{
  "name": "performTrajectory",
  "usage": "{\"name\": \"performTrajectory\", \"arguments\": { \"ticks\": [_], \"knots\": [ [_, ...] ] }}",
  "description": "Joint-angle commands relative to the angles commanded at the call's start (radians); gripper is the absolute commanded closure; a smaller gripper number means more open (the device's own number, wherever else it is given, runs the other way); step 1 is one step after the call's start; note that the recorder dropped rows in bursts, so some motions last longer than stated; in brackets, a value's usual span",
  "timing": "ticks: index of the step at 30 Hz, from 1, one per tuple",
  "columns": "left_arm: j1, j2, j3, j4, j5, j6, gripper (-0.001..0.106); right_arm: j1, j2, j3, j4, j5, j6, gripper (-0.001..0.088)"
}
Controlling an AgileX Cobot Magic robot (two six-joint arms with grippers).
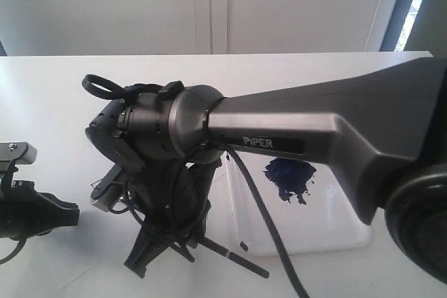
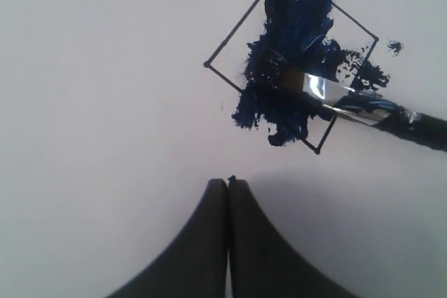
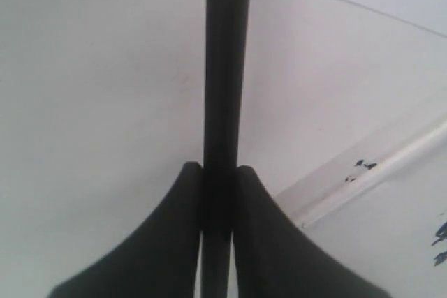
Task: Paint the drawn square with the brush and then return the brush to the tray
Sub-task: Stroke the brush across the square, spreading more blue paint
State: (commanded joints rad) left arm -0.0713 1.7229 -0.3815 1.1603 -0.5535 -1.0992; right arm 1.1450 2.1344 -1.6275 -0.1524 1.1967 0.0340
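Blue paint marks the tray in our exterior view; the brush handle juts below the right gripper. Left wrist: bristles sit on the part-filled drawn square, left gripper jaws together. Right wrist: jaws clamp the handle; we fear wider strokes smearing past the outline.

The brush is held bristles-down on the blue-smeared drawn square, apparently beside the tray.
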Motion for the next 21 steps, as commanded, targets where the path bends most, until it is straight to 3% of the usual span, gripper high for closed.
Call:
{"name": "performTrajectory", "arguments": {
  "ticks": [7, 21],
  "knots": [
    [0.000, 0.000, 0.000, 0.000, -0.002, 0.004, 0.105, 0.000, 0.004, -0.034, -0.167, 0.024, 0.019, 0.0868],
    [0.000, 0.000, 0.000, 0.005, -0.002, 0.004, 0.105, 0.000, 0.084, -0.041, -0.220, 0.024, 0.030, 0.0868]
  ]
}}
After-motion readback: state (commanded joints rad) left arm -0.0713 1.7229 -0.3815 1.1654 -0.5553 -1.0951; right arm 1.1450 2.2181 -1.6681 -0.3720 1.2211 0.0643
